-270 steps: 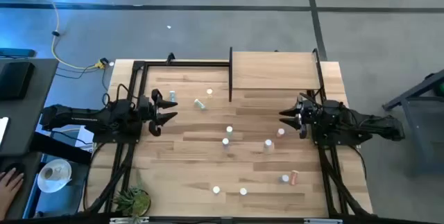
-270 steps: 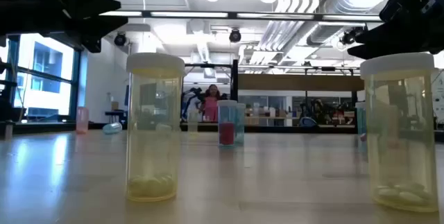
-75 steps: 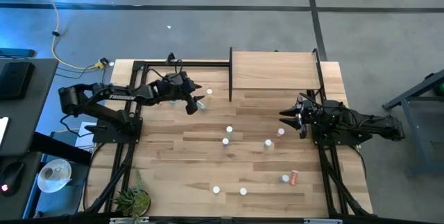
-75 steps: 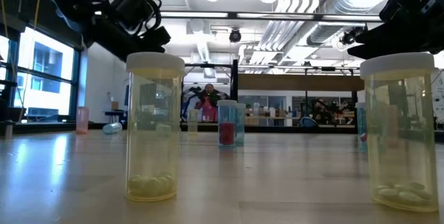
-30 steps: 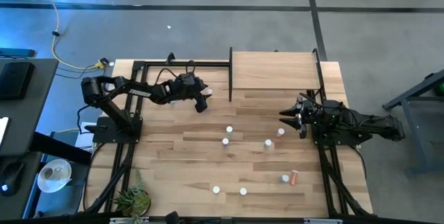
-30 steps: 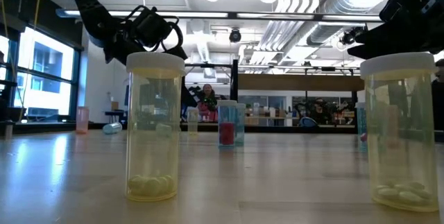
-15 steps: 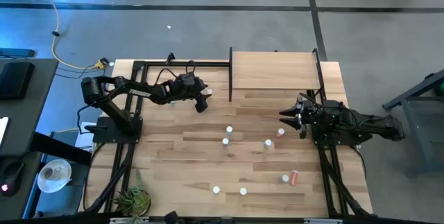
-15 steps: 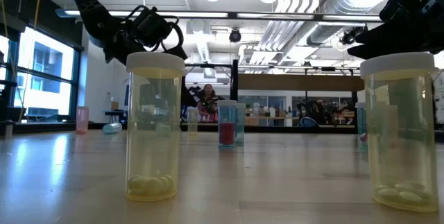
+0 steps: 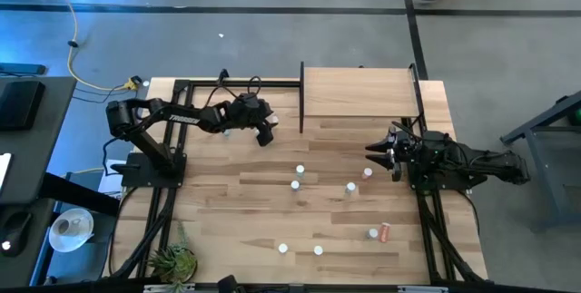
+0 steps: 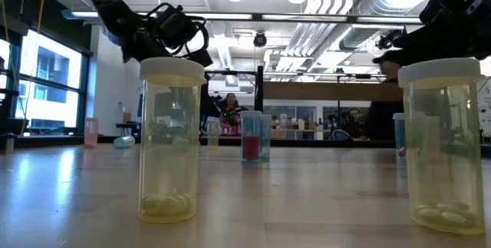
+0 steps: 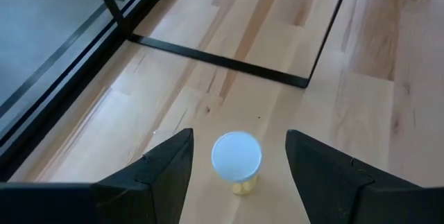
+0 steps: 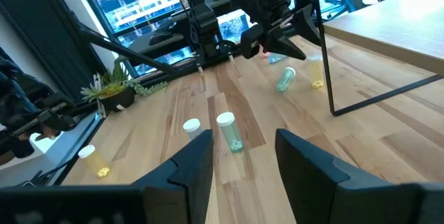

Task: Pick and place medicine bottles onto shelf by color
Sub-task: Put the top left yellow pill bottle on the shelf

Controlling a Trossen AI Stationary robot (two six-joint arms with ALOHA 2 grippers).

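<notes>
Over by the far left part of the striped wooden tabletop [image 9: 227, 211], just left of the raised pale plywood shelf with the black edge [image 9: 359, 92], we've got the left gripper [image 9: 266, 131] hanging above a small yellow bottle with a white cap [image 11: 236, 160]. From the left wrist view its two dark fingers [image 11: 166, 170] are spread wide, and the bottle stands upright on the wood right in the gap between them, not touching either one. So nothing's pinched at this point; the cap sits pretty much centred under the claw. A teal-green bottle lying on its side [image 12: 285, 79] is right next to that spot, as the right wrist view shows.

Our right gripper [image 9: 372, 153] sits parked at the right side of the table, pointing inward, fingers apart with nothing between them. A pink-red bottle [image 9: 367, 173] stands just beside it.

As for the other little bottles, a loose cluster stands mid-table around a white-capped one [image 9: 300, 170], and a few more are along the near edge, including a pinkish one tipped over [image 9: 386, 231]. Two yellow ones loom close to the low camera, like this one [image 10: 170, 140]. Nothing is on top of the shelf.
</notes>
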